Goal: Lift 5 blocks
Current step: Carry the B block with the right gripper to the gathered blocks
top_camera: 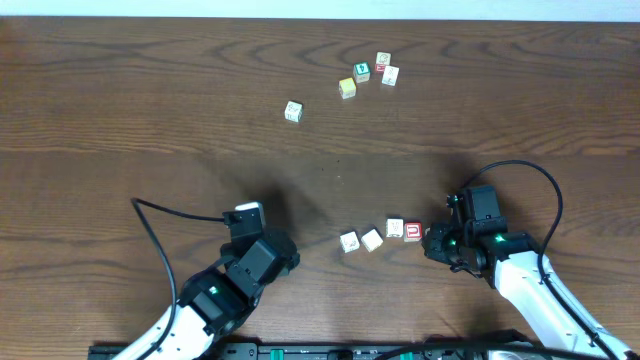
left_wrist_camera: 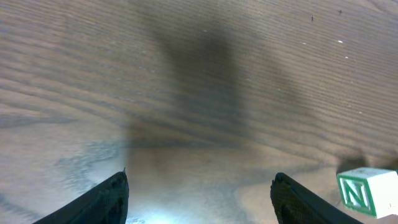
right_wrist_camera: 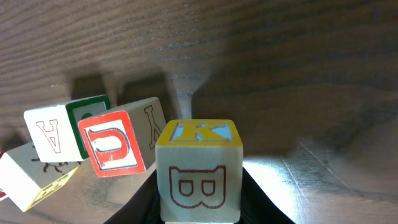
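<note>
Overhead view: we see four blocks (top_camera: 372,239) in a row on the bench (top_camera: 150,120), the red-faced block (top_camera: 413,232) just beside the right hand (top_camera: 434,240). In the right wrist view that hand pinches the yellow-edged K/B block (right_wrist_camera: 198,168). We find the left hand (left_wrist_camera: 199,186) spread over the bench, gripping nothing.

Bare table (left_wrist_camera: 199,74) before left tool (left_wrist_camera: 199,180), blocks (top_camera: 372,239) crowding right tool (top_camera: 431,239) (red-faced one (top_camera: 412,232) nearest)
</note>
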`<state>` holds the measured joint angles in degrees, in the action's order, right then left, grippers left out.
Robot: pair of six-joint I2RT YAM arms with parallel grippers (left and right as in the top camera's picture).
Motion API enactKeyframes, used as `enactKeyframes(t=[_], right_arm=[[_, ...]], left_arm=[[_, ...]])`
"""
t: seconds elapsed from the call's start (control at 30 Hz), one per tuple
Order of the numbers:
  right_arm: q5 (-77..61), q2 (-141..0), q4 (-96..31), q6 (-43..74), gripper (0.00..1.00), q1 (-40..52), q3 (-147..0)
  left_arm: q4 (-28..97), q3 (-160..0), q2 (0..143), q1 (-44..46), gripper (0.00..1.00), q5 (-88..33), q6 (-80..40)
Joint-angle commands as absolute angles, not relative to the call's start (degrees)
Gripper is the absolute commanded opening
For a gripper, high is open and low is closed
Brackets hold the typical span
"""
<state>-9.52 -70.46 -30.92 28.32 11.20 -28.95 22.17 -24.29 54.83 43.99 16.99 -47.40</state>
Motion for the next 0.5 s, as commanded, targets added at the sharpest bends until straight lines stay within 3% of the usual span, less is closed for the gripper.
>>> enactKeyframes(t=[0.0,0.07,0.1,0.23,0.43,0.47], right_arm=[[-10.3,-70.5,-30.8,28.7,0.23,11.7,-28.8],[-10.9,-70.4,-30.8,28.7,0.47,11.7,-28.8],[-10.9,-70.4,-30.8,28.7,0.50,11.7,-28.8],[-10.9,-70.4,-30.8,28.7,0.48,11.7,-28.8],[-11.0,-70.4,-30.9,28.7,0.49,11.7,-29.1],[-11.0,-70.4,-30.9,28.7,0.48,11.7,-29.2]], left_arm=[[20.6,-24.2,56.4,44.2,0.73,16.3,-48.6],[19.6,-24.2,57.2,44.2,0.73,14.9,-48.6],[19.3,-24.2,57.6,44.2,0.73,14.5,-48.6],[19.1,-24.2,59.2,44.2,0.61,14.2,-48.7],[18.5,-24.2,60.2,44.2,0.09,13.9,-49.7],[18.2,-24.2,60.2,44.2,0.08,13.9,-49.7]])
